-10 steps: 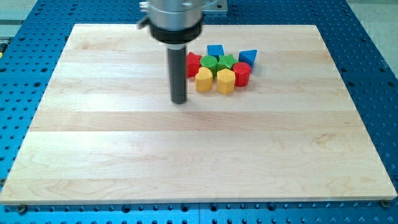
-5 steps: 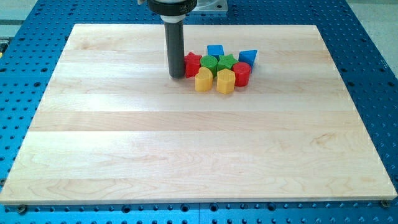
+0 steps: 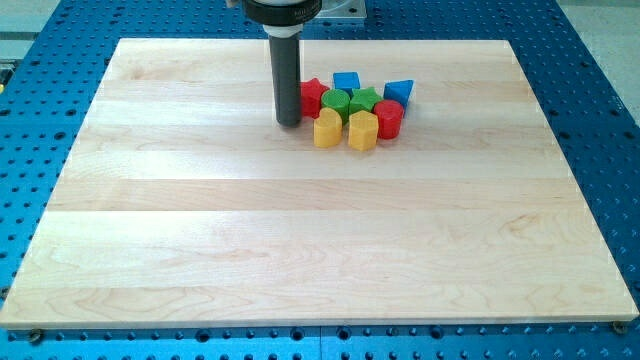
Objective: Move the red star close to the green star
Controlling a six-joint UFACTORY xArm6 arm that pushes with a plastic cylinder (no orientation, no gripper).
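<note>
The red star [image 3: 313,95] lies at the left end of a tight cluster of blocks near the view's top centre. The green star [image 3: 363,100] sits in the cluster's middle, with a green round block [image 3: 336,102] between it and the red star. My tip [image 3: 288,122] stands on the board right at the red star's left side, touching or nearly touching it. The rod hides part of the red star's left edge.
Also in the cluster are a blue cube [image 3: 346,82], a blue block [image 3: 399,92], a red cylinder-like block [image 3: 389,118], a yellow heart-like block [image 3: 327,129] and a yellow hexagon-like block [image 3: 363,131]. The wooden board [image 3: 200,250] lies on a blue perforated table.
My tip moved level from beside the yellow heart-like block to the red star's left side, then a little to the right. The red star shifted slightly right and up toward the green blocks.
</note>
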